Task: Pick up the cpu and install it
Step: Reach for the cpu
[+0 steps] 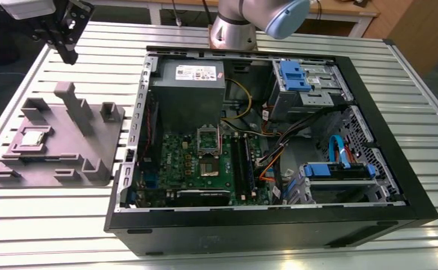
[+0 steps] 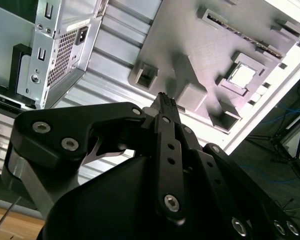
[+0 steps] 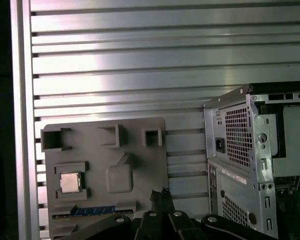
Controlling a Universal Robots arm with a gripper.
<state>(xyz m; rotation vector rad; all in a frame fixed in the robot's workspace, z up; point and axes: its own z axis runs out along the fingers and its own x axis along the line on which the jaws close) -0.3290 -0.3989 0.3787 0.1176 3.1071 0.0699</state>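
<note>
The cpu (image 1: 35,138) is a small silver square lying flat in a recess of the grey plastic tray (image 1: 61,163), at the exterior view's left. Both wrist views show the cpu (image 3: 70,182) (image 2: 242,75) seated in the tray (image 3: 140,165) (image 2: 175,40). My black gripper (image 1: 67,50) hangs high over the tray's far end, well apart from the chip. Its fingertips (image 3: 160,193) (image 2: 165,99) are pressed together with nothing between them. Inside the open computer case, the green board (image 1: 178,163) carries the dark square socket (image 1: 207,167).
The open black case (image 1: 279,225) stands beside the tray on a slatted aluminium table (image 1: 23,225). It holds a grey power supply (image 1: 187,84), blue drive brackets (image 1: 294,76) and loose cables (image 1: 272,157). The arm's base (image 1: 234,31) stands behind the case. Raised blocks (image 1: 72,104) stick up from the tray.
</note>
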